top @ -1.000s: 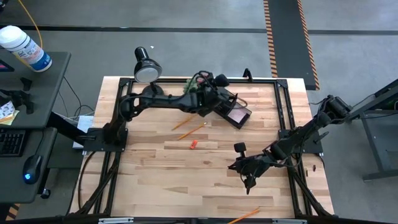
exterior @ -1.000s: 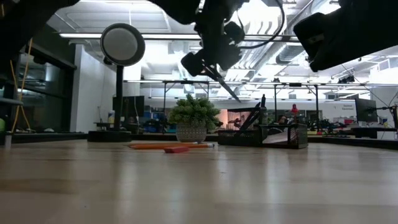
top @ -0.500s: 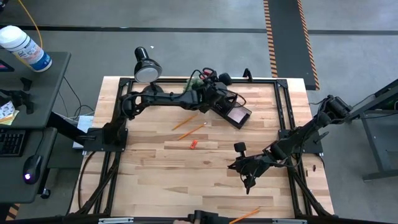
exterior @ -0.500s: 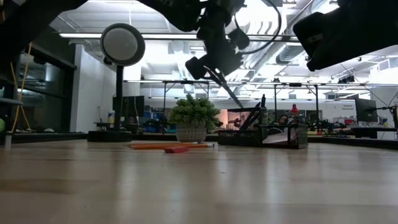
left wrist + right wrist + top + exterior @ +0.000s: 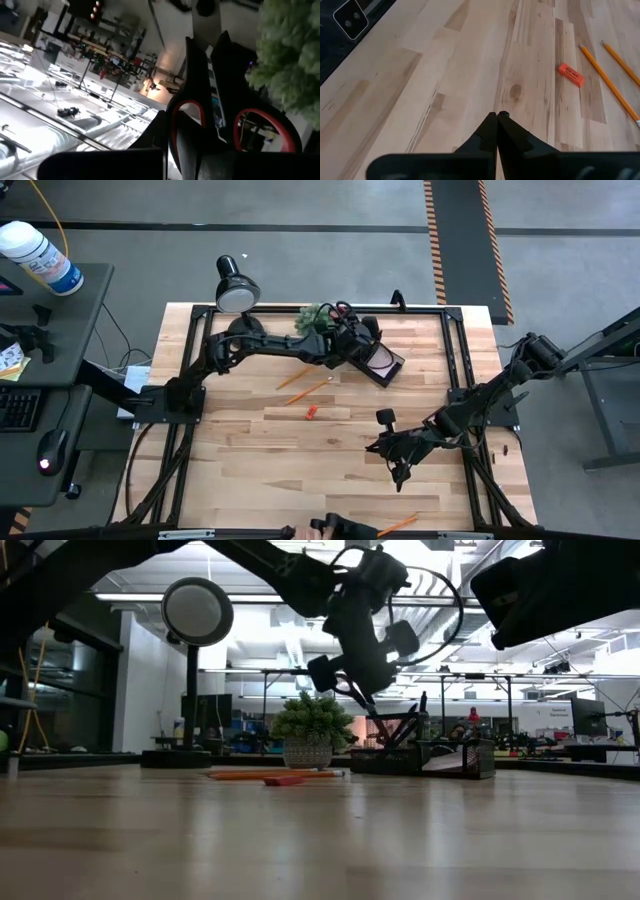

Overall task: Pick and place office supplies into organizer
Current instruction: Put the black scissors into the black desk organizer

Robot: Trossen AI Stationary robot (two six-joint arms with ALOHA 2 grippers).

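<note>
My left gripper point(image 5: 347, 332) is shut on the orange-handled scissors point(image 5: 200, 75) at the far side of the table, just above the dark organizer point(image 5: 392, 370). The scissors' blades point(image 5: 366, 705) slant down toward the organizer point(image 5: 420, 758). A pink sticky-note pad point(image 5: 382, 360) lies in the organizer's low tray. Two orange pencils point(image 5: 303, 383) and an orange eraser point(image 5: 310, 412) lie flat on the wood. My right gripper point(image 5: 400, 472) hangs shut above the table's near right part, touching nothing. My left gripper has the scissors at their handle end, beside one orange-lined loop point(image 5: 186, 116). Its own fingers hide the exact place of contact. The blades reach forward from the fingers, along them. The scissors are lifted clear, slanting down over the organizer.
A green plant ball point(image 5: 312, 317) in its pot stands right beside my left gripper. A black desk lamp point(image 5: 236, 284) stands at the far left corner. Another pencil point(image 5: 392, 526) lies at the near edge. Bare wood point(image 5: 470, 75) spreads under my right gripper.
My left gripper has gone down and a little toward the table's right edge, toward the organizer, rolling its wrist as it went. The scissors have come down with it, and their blade tips now stand close over the organizer.
</note>
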